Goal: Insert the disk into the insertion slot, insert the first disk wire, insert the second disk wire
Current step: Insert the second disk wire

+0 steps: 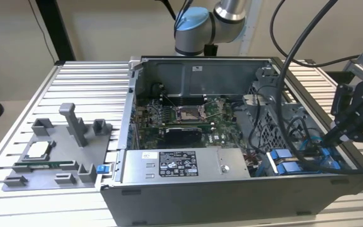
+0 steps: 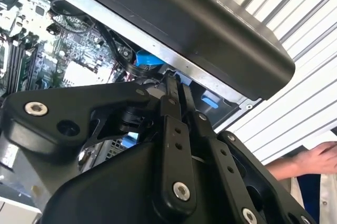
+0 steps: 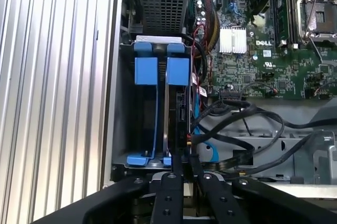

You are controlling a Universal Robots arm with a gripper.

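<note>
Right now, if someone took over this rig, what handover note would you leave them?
The hand is shut, at the cabled end of the insertion slot in the open computer case; whether it pinches anything is hidden.
The disk looks seated in the slot, between blue rails.
Done: disk insertion, apparently.
Left: both disk wires unconfirmed; loose black cables lie beside the slot.

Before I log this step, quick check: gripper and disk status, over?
Jaws shut, gripper down at the insertion slot. The disk looks seated between the blue rails. Loose black cables crowd beside the bay.
</note>
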